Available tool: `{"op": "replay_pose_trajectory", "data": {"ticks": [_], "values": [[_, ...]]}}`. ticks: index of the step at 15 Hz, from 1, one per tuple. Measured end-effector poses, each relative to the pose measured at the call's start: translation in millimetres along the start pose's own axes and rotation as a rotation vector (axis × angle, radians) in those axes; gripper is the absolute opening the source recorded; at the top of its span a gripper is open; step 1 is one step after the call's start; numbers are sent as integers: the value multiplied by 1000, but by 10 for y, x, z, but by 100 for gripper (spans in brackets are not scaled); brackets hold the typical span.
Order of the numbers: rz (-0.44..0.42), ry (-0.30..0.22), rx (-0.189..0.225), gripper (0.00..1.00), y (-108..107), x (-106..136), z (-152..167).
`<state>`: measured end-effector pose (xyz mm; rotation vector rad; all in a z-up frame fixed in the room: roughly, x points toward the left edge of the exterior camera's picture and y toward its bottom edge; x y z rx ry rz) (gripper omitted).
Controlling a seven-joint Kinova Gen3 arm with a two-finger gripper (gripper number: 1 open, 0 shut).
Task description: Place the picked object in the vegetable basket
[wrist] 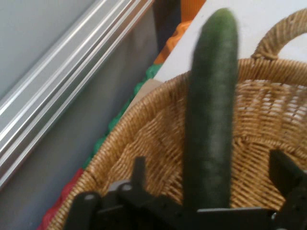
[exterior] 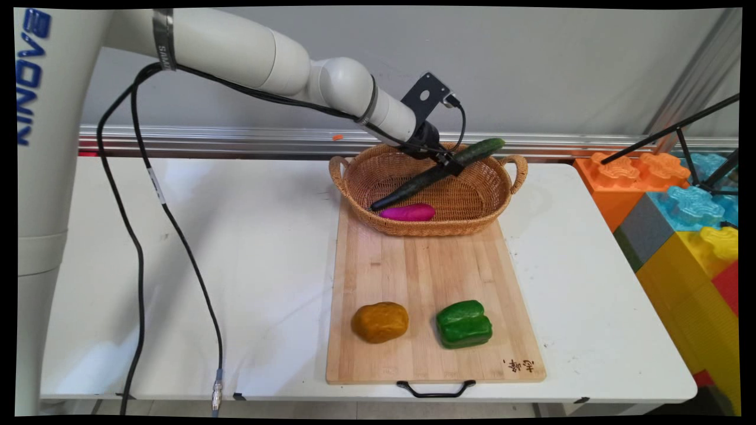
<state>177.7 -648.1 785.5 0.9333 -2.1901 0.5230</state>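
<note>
Here hand [exterior: 450,163] fingers spread beside cucumber [exterior: 437,175]; cucumber slants across basket [exterior: 366,195], tip over far-right rim.

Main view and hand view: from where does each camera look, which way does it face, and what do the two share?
Main view: fixed above the table's near side, looking down across it toward the wall; shows the white arm with the gripper over the basket, plus the cutting board.
Hand view: on the hand, looking along the gripper into the basket; black linkage and fingers rise from the bottom edge.
Shared: the cucumber lies between the fingers, over the basket.
</note>
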Motion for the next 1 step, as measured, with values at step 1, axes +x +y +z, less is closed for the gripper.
{"op": "replay_pose_trajectory", "data": {"ticks": [1], "values": [[-9,0,-6,100,16,18,-36]]}}
